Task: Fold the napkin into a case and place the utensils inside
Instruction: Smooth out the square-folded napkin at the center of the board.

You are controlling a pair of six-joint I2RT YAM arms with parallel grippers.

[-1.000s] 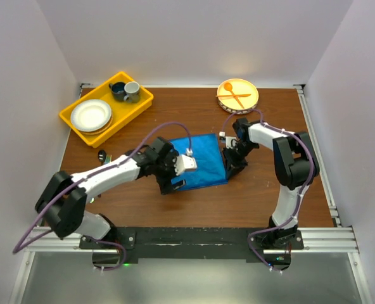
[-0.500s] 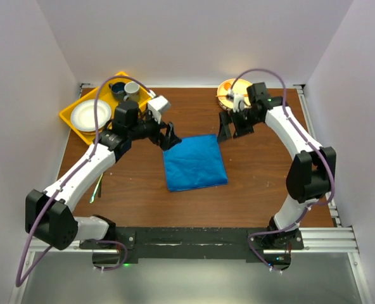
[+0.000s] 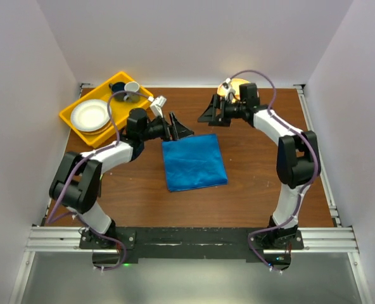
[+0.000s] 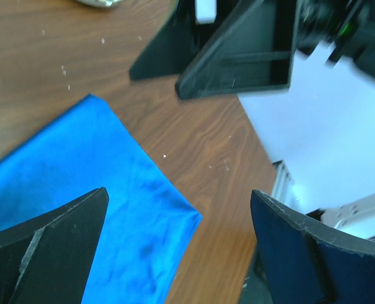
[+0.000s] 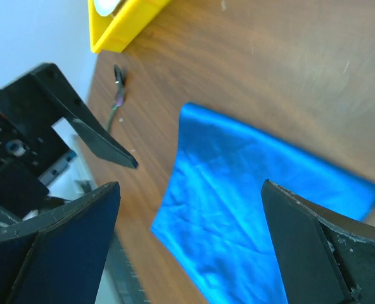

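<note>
The blue napkin [image 3: 194, 162] lies flat on the table as a rough rectangle, also seen in the left wrist view [image 4: 80, 190] and the right wrist view [image 5: 257, 209]. My left gripper [image 3: 180, 128] hovers open just beyond the napkin's far left corner, holding nothing. My right gripper [image 3: 211, 114] hangs open a little beyond the far right corner, facing the left one, also empty. A black spoon and a green-handled utensil [image 5: 116, 95] lie on the wood left of the napkin; in the top view the left arm hides them.
A yellow tray [image 3: 86, 130] at the back left holds a white plate [image 3: 91, 115] and two cups [image 3: 127, 90]. An orange plate [image 3: 233, 87] sits at the back right, mostly behind the right wrist. White walls close in three sides.
Both grippers have left the napkin and swung to its far side, now close together. The right gripper has opened. The napkin lies a bit flatter and has not shifted.
</note>
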